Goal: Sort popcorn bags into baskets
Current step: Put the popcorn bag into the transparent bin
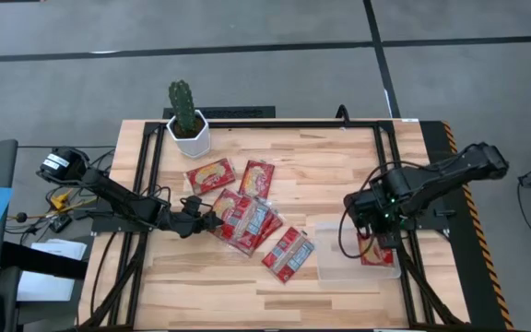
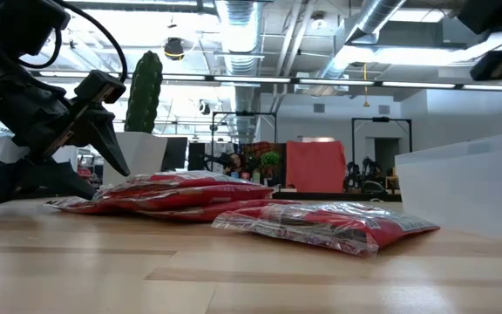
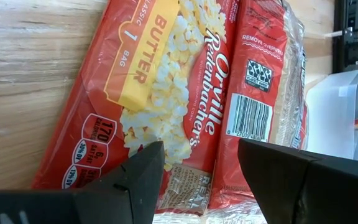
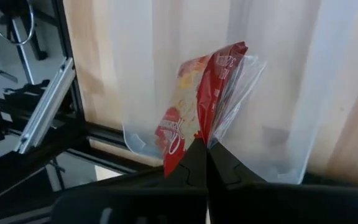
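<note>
Several red popcorn bags lie flat on the wooden table: two near the cactus (image 1: pixel 210 175) (image 1: pixel 256 177), an overlapping pile (image 1: pixel 245 219) and a single one (image 1: pixel 289 254). My left gripper (image 1: pixel 206 219) is open at the pile's left end. In the left wrist view its fingers (image 3: pixel 148 165) are over two overlapping bags, one finger over each; I cannot tell whether they touch them. The clear frosted tray (image 1: pixel 335 263) sits at the right. My right gripper (image 1: pixel 376 238) is over the tray, shut on one more bag (image 4: pixel 194 118). My right gripper pinches the popcorn bag by one edge (image 4: pixel 205 138) between its two shut fingers, coming from above and pointing down. The bag hangs below the fingers, folded along its length, with its clear wrapper spread out, over the tray floor (image 4: pixel 284 93). Whether its lower end touches the tray I cannot tell.
A cactus in a white pot (image 1: pixel 187 124) stands at the table's far left. Black frame rails (image 1: pixel 390 148) run along the table's sides and far edge. Bare wood lies between the pile and the far edge, and along the near edge.
</note>
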